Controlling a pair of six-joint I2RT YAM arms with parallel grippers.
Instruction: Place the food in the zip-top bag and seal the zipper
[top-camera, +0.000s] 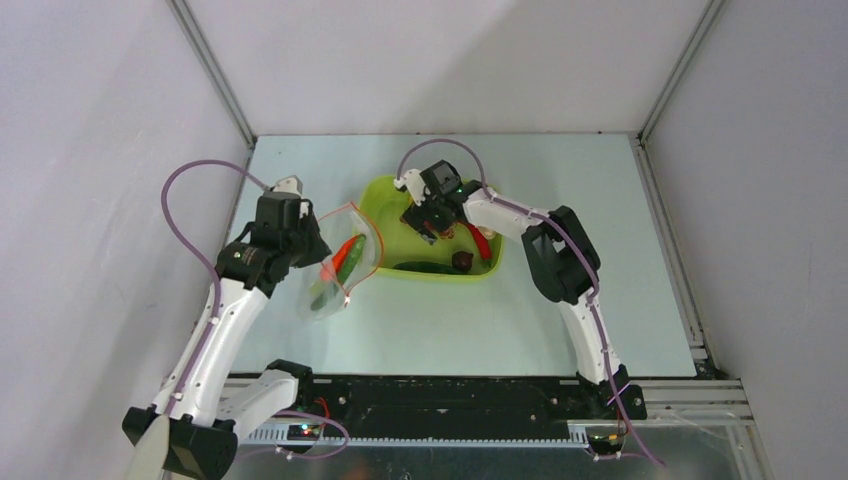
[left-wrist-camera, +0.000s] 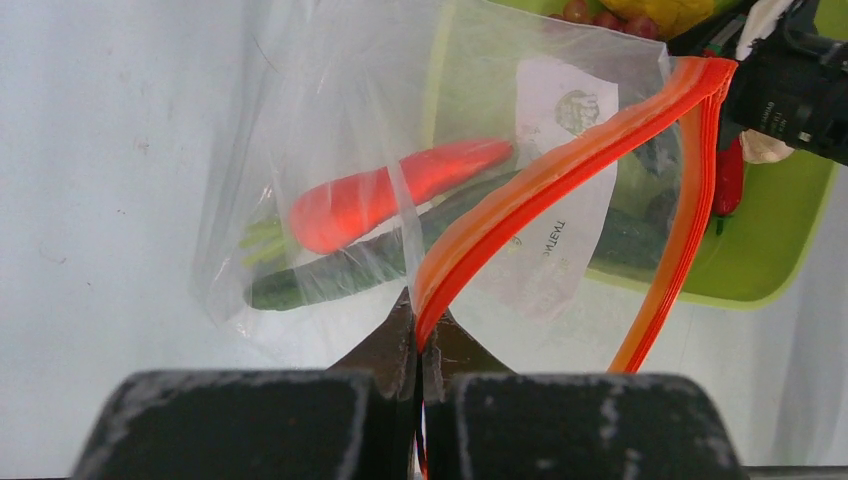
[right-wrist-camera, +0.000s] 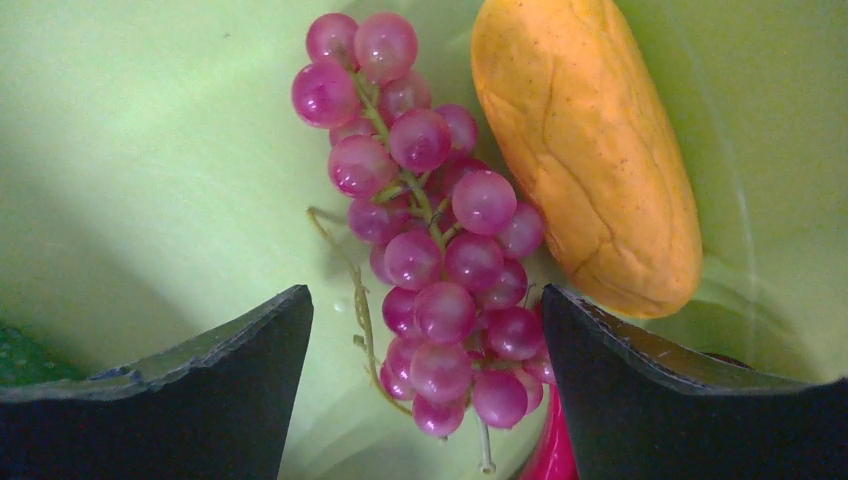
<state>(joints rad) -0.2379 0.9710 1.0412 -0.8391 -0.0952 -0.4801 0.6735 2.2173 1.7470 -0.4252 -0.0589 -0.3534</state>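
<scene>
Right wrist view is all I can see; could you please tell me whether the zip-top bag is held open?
Observer: Yes, the left gripper pinches the zipper, holding the zip-top bag agape.
Operator: Thank you; is anything inside already?
Observer: A carrot and a cucumber lie inside.
Operator: What sits in the tray beyond my frame?
Observer: A dark maroon ball, by the tray's near wall.
</scene>
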